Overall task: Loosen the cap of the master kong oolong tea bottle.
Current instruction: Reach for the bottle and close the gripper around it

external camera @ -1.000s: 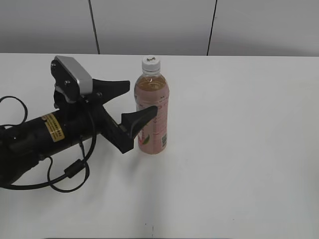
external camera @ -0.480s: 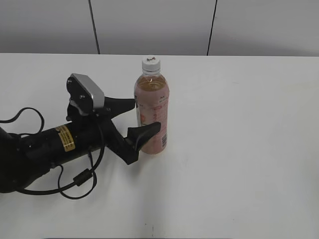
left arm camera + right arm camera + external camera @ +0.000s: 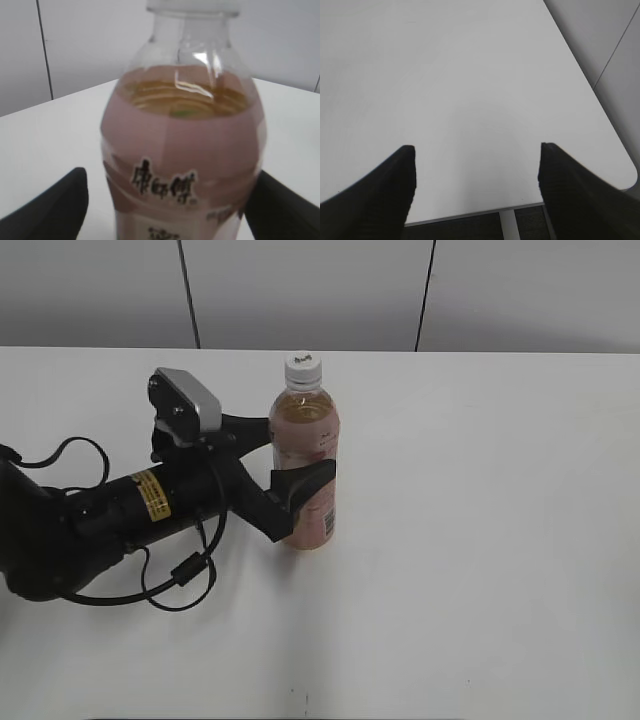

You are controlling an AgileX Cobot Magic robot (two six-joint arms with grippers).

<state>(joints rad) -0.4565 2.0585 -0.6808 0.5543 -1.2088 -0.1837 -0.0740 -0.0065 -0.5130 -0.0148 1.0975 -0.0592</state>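
The left claw [image 3: 292,458] has come forward in the last second, and now its wide-open fingers stand on both sides of the tall clear plastic bottle of amber tea with the pink label [image 3: 306,468]. The bottle stands upright on the white worktop [image 3: 480,540]. I think a steadying grip is next; the small white ribbed cap [image 3: 302,367] is untouched.

The left wrist view shows gaps between the fingers [image 3: 50,210] and the label. The right claw [image 3: 476,175], only in its own view, is wide open over bare worktop.

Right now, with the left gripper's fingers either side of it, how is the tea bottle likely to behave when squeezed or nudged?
The tea bottle looks nearly full, so probably heavy for its size. Standing tall on a narrow base, it could tip if the left gripper pushes high. Its clear plastic wall may flex somewhat under a squeeze.
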